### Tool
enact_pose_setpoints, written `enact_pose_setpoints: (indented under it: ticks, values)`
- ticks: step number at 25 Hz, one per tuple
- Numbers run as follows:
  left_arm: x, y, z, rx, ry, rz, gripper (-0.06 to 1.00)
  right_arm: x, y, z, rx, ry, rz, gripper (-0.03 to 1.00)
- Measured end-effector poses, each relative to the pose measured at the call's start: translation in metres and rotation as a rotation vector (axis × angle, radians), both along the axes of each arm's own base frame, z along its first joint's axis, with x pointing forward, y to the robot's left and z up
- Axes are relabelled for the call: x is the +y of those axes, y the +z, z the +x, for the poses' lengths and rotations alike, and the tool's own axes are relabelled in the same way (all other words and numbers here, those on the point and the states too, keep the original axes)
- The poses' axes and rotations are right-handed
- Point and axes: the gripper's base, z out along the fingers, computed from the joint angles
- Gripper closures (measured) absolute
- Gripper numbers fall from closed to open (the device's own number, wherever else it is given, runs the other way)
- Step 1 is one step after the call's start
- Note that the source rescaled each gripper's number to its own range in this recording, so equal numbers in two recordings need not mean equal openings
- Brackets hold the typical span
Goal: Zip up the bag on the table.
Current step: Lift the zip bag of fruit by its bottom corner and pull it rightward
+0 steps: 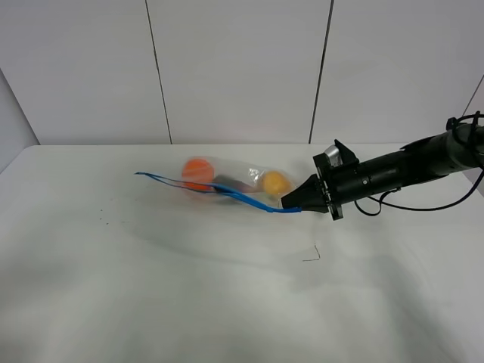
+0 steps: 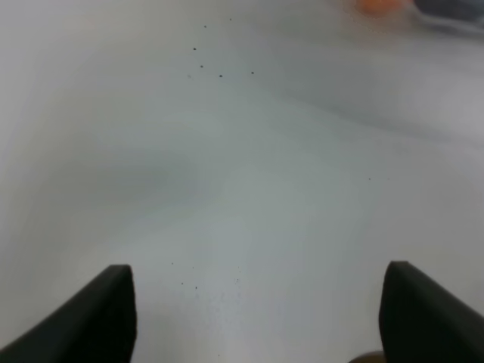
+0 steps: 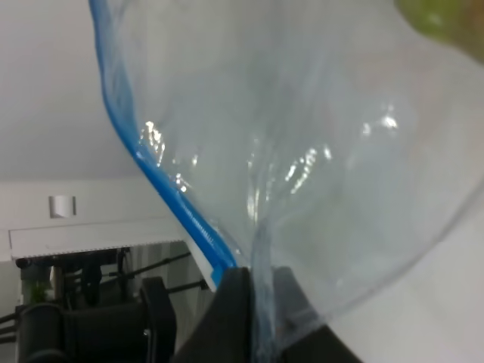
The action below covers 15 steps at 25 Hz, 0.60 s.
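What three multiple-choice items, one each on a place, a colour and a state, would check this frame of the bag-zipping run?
1. Where does the right gripper meet the bag in the exterior view?
A. at its left end
B. at its right end, on the zip strip
C. nowhere

2. What colour is the zip strip?
A. red
B. green
C. blue

3. How does the left gripper stand?
A. open over the table
B. shut on the bag
C. shut on nothing

Answers:
1 B, its shut tip pinches that end, and the right wrist view shows plastic between the jaws.
2 C, a blue line runs along the bag's edge.
3 A, the left wrist view shows jaws wide apart with nothing between them.
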Motion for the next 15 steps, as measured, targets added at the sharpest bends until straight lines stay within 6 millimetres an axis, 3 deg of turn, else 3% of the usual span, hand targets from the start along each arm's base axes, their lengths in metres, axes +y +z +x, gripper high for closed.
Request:
enact_pose_setpoints:
  ticks: [9,15]
  values:
    - [0.0,0.0,0.0,0.0,0.0,0.0,-0.02,0.0,0.015,-0.001,-0.024,-0.007,0.003,0.97]
    - [0.0,0.0,0.0,0.0,0.0,0.0,-0.02,0.0,0.015,-0.001,-0.024,-0.006,0.002,0.97]
